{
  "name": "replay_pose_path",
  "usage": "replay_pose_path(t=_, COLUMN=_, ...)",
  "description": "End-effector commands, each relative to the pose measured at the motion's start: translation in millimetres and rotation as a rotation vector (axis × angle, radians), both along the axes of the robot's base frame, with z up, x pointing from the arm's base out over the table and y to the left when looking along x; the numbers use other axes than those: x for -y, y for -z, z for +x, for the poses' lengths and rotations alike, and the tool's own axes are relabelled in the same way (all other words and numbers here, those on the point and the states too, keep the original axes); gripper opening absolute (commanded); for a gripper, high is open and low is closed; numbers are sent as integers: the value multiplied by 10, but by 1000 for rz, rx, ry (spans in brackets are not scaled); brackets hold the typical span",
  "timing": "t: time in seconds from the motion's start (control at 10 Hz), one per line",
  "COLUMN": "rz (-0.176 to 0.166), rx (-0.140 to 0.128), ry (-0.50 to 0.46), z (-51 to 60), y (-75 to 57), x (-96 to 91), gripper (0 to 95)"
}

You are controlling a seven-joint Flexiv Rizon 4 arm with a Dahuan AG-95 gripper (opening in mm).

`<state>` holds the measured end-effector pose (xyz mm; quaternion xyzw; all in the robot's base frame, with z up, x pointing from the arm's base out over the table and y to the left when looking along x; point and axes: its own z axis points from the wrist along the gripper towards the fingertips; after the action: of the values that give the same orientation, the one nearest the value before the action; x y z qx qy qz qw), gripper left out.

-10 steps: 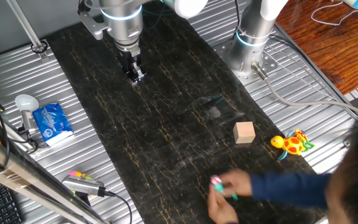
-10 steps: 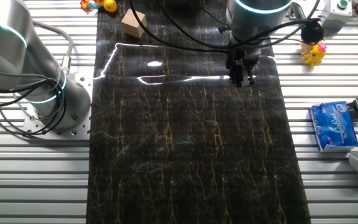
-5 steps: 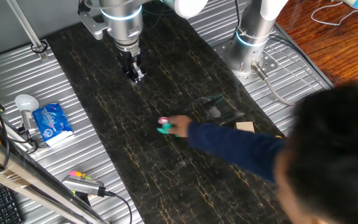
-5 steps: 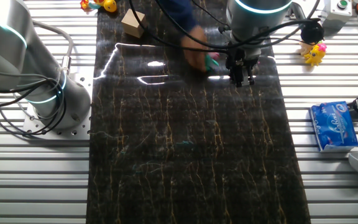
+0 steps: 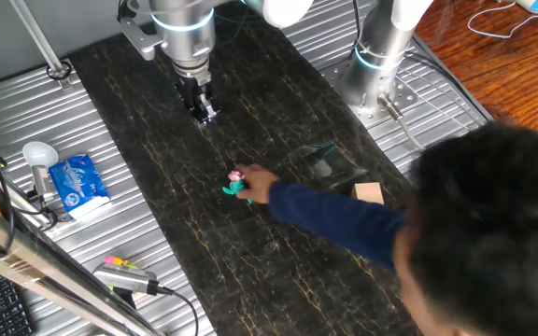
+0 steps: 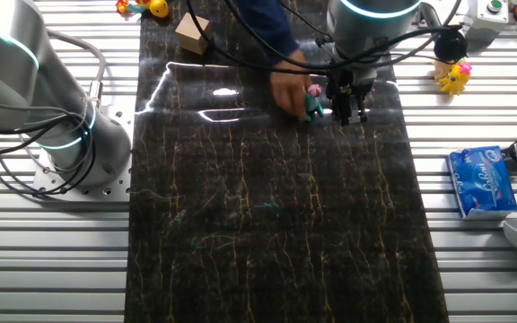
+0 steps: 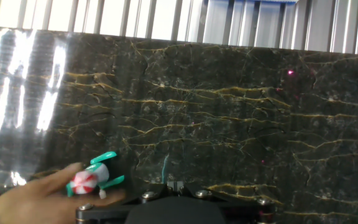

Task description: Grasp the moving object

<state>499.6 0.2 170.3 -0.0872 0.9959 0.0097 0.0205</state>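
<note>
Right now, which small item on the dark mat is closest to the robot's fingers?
The teal-green toy figure in the person's hand; the tan wooden cube lies farther from the gripper.

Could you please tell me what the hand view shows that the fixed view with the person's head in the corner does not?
Only the hand view shows the toy figure close up, with its pink-and-white end. Only that fixed view shows the tan cube and the blue packet. Both show a person's hand holding the toy on the dark mat.

We see a teal-green toy figure [image 7: 96, 176] with a pink-and-white end on the black, gold-veined surface [image 7: 241, 118].
</note>
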Motion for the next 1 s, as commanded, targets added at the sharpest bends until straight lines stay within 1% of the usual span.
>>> replay_pose_path(t=0.1, rz=0, rx=-3, ry=-7, z=2, y=-2, x=0, gripper=0)
replay_pose_path(t=0.2, rz=-1, rx=1, ry=-15, z=2, y=-2, x=0, gripper=0)
replay_pose_path(t=0.5, rz=-2, rx=-4, ry=-4, z=2, y=-2, x=0, gripper=0)
replay_pose_path(t=0.8, rz=-1, rx=-6, ry=-18, z=2, y=-1, x=0, gripper=0)
replay_pose_path(t=1.0, rz=-1, rx=-18, ry=-16, z=2, y=-1, x=0, gripper=0)
